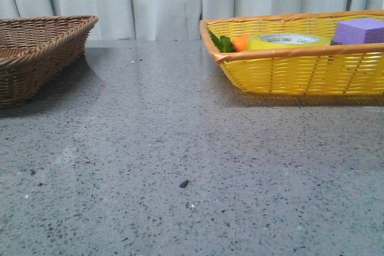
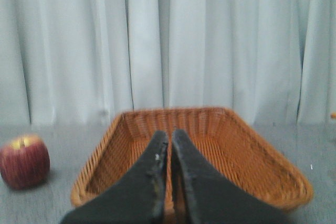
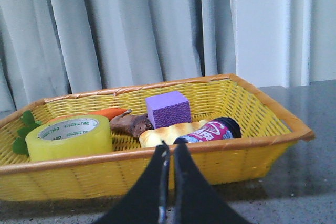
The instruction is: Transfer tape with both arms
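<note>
The tape [image 3: 69, 137] lies flat in the yellow basket [image 3: 252, 156], beside the carrot [image 3: 105, 113] and purple block [image 3: 168, 108]. Left claw [image 2: 169, 142] and right claw [image 3: 170, 153] are both clenched, holding nothing, the left one facing a brown basket [image 2: 262, 150].

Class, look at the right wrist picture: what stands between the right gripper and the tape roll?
In the right wrist view, only the yellow basket's near wall separates the shut right gripper from the tape lying inside.
</note>
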Robot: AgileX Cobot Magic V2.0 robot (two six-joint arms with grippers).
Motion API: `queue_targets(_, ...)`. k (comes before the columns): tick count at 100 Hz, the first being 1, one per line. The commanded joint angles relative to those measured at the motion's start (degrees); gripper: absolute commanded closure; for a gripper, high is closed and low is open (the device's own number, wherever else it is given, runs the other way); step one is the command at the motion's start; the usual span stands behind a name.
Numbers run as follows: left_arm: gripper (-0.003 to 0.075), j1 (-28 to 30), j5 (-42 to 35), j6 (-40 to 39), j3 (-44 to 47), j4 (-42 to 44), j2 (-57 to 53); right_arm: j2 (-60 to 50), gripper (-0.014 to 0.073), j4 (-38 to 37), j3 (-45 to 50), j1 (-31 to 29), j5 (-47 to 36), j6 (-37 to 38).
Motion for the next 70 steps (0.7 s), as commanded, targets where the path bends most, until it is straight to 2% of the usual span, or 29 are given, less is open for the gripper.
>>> queue_targets(1,0.0741,-0.02,-4.56,-0.74,-5.15,1.97,2.7,-0.51,0.066,-1.08,-5.14,-0.29,1.48,0.06)
queue_targets(15,0.0741,-0.02,-4.08,-0.74,-10.81,1.97,8.88,3.18,0.066,-1.08,-11.79,-0.29,12.66,0.06)
queue_targets(46,0.0741,-0.02,-2.69,-0.74,-21.65,1.86,24.99,21.42,0.066,-1.69,-26.14,-0.29,22.25,0.06)
queue_targets(57,0.0741,-0.02,-2.93,-0.74,-23.3,1.86,28.83,28.68,0.066,-0.98,-30.38,-0.29,18.98,0.06)
queue_targets(70,0.0741,-0.02,-3.97,-0.74,-23.65,1.86,32.13,33.41,0.066,1.75,-30.93,0.18,14.36,0.06)
